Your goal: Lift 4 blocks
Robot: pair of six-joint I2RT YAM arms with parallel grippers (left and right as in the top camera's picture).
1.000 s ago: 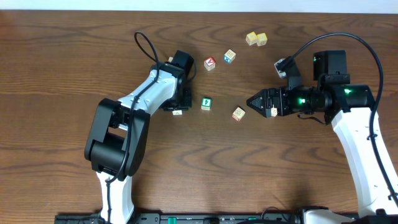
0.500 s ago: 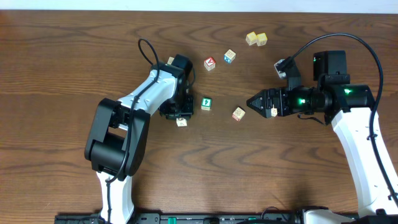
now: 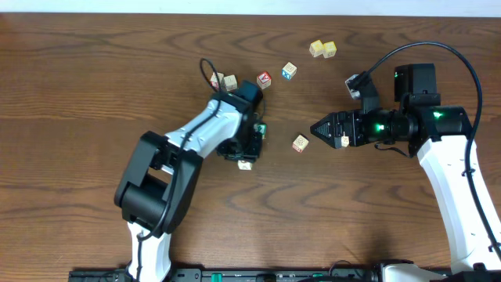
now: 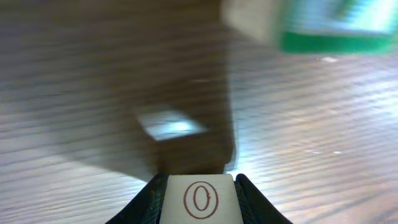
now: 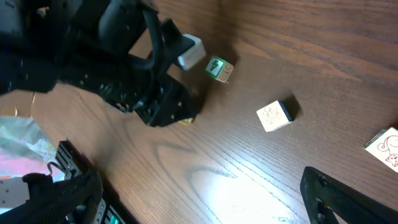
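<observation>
Left gripper pinches O block between both fingers, low over table; can't tell if it clears the wood. Green-letter block sits just beside that gripper, partly hidden by arm. Picture block lies between the grippers, near right gripper, whose jaws are spread wide. Another pale block lies near red cube.

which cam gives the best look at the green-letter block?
Right wrist: the green-letter block lies sharp and unobstructed, green face showing. Overhead shows it tiny, partly hidden by the left arm. Left wrist shows only a green blur at top right, probably it, beyond the held O block.
</observation>
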